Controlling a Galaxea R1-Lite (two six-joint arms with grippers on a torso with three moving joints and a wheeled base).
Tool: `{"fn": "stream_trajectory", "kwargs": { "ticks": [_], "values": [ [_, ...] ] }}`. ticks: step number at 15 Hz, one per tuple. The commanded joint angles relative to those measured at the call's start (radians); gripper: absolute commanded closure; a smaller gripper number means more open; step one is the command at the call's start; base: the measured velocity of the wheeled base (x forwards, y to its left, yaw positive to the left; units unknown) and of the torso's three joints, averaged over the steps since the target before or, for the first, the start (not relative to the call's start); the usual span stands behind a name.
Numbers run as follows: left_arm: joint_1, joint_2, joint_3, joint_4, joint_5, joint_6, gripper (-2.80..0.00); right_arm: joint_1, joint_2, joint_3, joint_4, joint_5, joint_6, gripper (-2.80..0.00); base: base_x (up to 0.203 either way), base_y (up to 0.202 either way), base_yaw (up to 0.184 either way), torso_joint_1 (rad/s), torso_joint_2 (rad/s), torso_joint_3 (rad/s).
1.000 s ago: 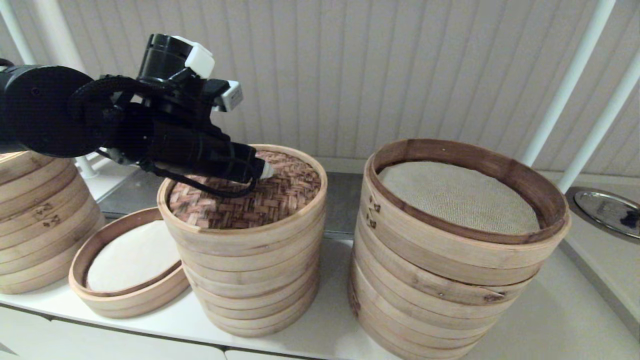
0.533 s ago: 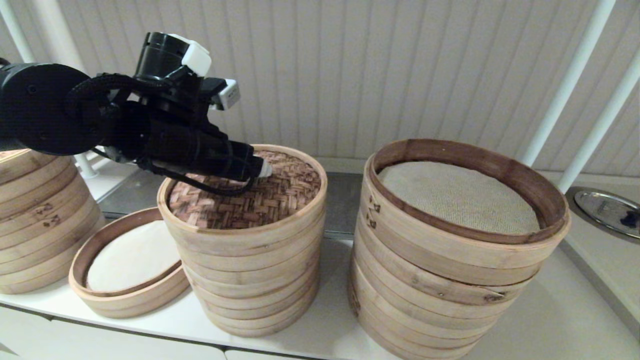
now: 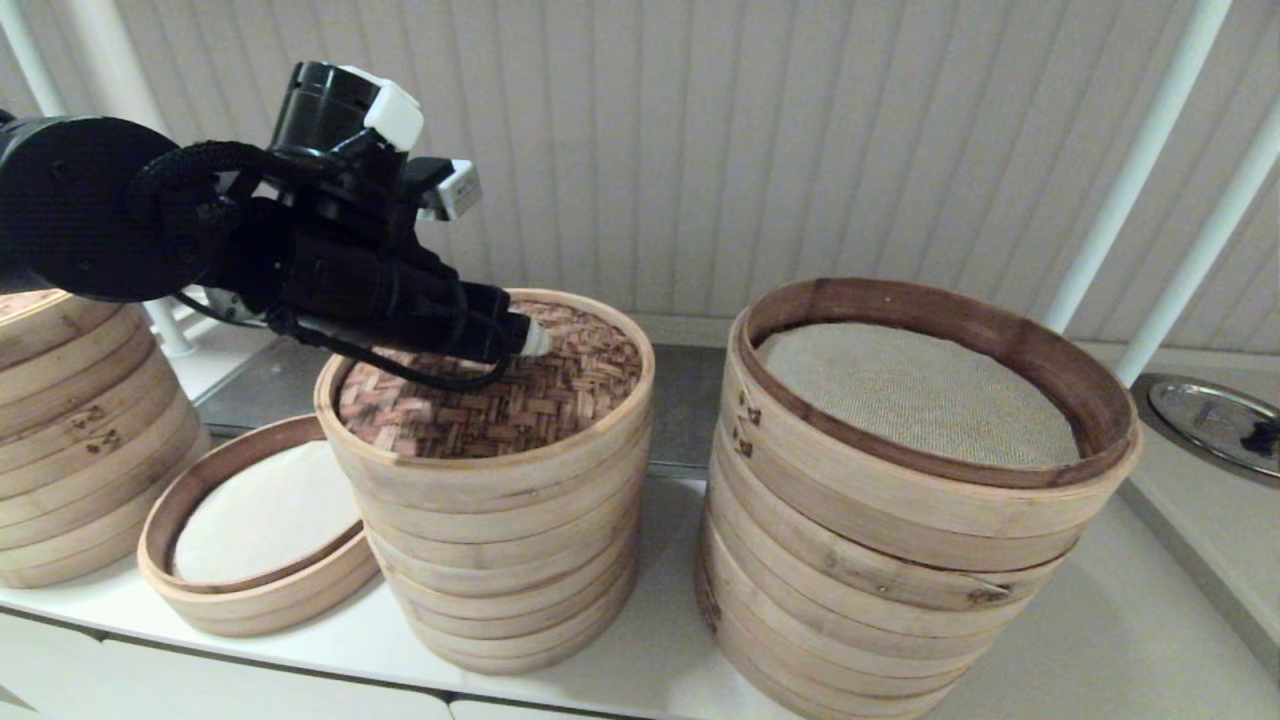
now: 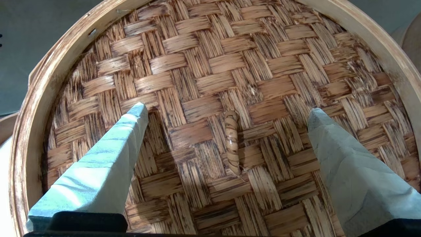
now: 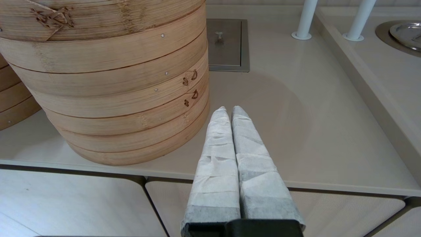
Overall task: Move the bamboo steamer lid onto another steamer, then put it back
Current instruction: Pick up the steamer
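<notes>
The bamboo steamer lid (image 3: 560,385), brown basket-weave with a pale rim, sits on the middle tall stack. My left gripper (image 3: 530,340) hovers just over its centre, open. In the left wrist view the lid (image 4: 210,65) fills the frame, and my left gripper (image 4: 227,113) has its fingers spread wide on either side of the small loop knob (image 4: 232,144), not touching it. The shallow steamer ring (image 3: 255,595) with a white liner lies on the counter left of that stack. My right gripper (image 5: 229,110) is shut and empty, low over the counter near the wide stack.
A tall steamer stack (image 3: 70,440) stands at far left. The widest stack (image 3: 900,560), with a grey mesh liner, is at right, seen also as the wide stack (image 5: 108,82). White posts (image 5: 304,19) and a metal dish (image 3: 1215,420) sit at far right.
The left arm has stayed just above the lid; the lid stays put. Nothing has moved.
</notes>
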Motion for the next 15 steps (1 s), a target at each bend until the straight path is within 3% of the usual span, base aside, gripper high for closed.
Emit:
{"fn": "stream_trajectory", "kwargs": {
  "ticks": [1, 15],
  "values": [
    [-0.002, 0.001, 0.001, 0.003, 0.002, -0.001, 0.0, 0.0, 0.0, 0.003, -0.001, 0.0, 0.001, 0.0, 0.0, 0.0, 0.0, 0.0, 0.0, 0.0],
    [0.002, 0.004, -0.001, -0.007, 0.012, -0.002, 0.0, 0.0, 0.0, 0.003, -0.001, 0.0, 0.001, 0.0, 0.0, 0.0, 0.0, 0.0, 0.0, 0.0]
  ]
}}
